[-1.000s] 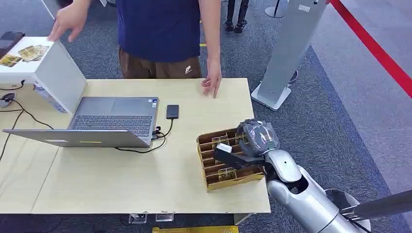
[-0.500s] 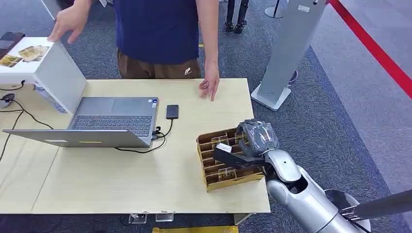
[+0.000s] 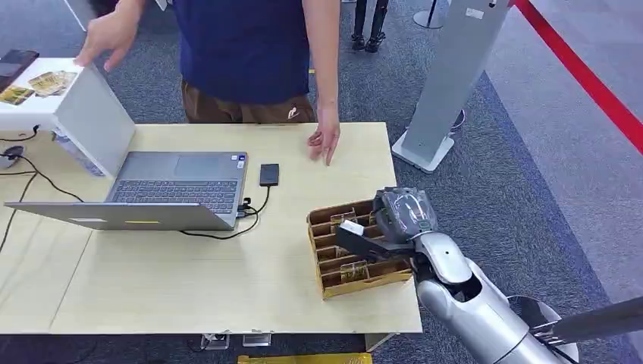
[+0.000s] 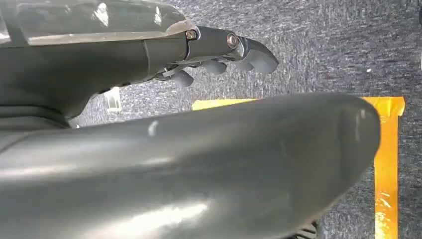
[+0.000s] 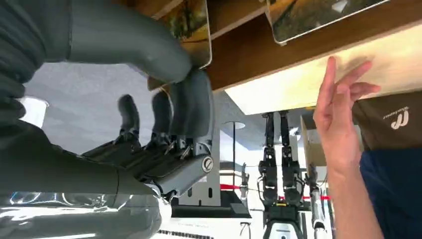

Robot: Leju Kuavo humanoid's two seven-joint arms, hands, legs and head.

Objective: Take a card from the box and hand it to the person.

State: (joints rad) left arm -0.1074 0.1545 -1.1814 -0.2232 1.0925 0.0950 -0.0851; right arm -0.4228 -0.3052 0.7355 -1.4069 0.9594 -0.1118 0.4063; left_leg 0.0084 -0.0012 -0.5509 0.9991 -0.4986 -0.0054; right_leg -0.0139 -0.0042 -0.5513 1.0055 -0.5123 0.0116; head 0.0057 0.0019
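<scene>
card [image 5: 191, 30] pinched between thumb and fingers [image 5: 191, 107] | right hand [image 3: 396, 220] over box [image 3: 356, 258], palm down

Pale wooden table [image 3: 189, 280], seemingly carpeted floor [image 3: 531, 174]

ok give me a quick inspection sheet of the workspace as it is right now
surface: light wooden table, mostly bare at the near side
job's things: brown slotted box at the table's right edge, cards in it; one card pinched
clutter: open laptop, small black device
grippers: right robot hand over the box, thumb and finger on a card; left robot hand hanging over carpet, holding nothing
cables: black cable by the laptop
surroundings: person behind the table, hand over it
</scene>
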